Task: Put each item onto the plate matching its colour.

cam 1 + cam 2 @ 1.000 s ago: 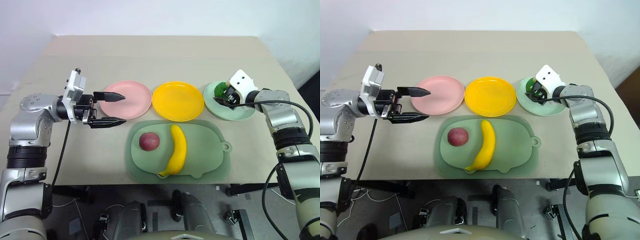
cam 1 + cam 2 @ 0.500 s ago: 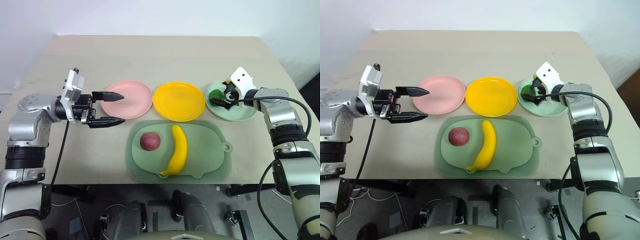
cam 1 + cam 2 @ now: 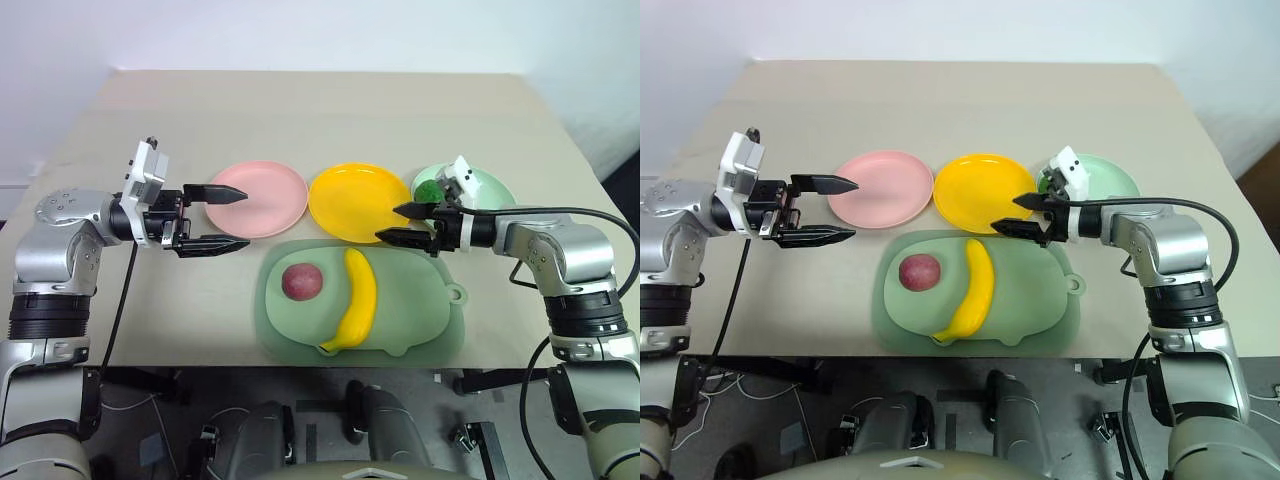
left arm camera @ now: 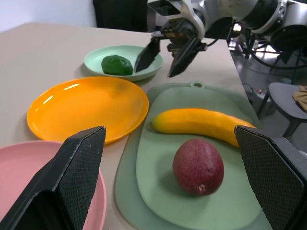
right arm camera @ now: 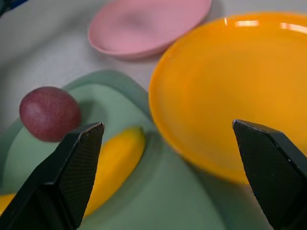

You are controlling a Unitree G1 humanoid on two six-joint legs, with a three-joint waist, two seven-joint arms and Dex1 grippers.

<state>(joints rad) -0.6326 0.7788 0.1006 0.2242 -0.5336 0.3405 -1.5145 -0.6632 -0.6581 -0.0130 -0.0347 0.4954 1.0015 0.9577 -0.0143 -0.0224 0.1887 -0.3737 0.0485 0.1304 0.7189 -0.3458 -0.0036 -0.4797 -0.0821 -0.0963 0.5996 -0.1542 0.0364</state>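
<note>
Having released the green fruit (image 3: 427, 190) onto the mint plate (image 3: 492, 190) — one item sorted — I swing my right gripper (image 3: 405, 223), jaws spread and empty, back toward the banana (image 3: 352, 301) on the tray (image 3: 430, 325).

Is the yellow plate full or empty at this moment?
Empty. The yellow plate shows only its bare surface; the banana lies on the pig-shaped tray beside the red fruit.

Left gripper (image 3: 218, 217) level, pointing toward 3 o'clock, jaws spread and empty. Right gripper (image 3: 403, 223) pointing toward 9 o'clock, slightly downward, jaws apart, empty.
</note>
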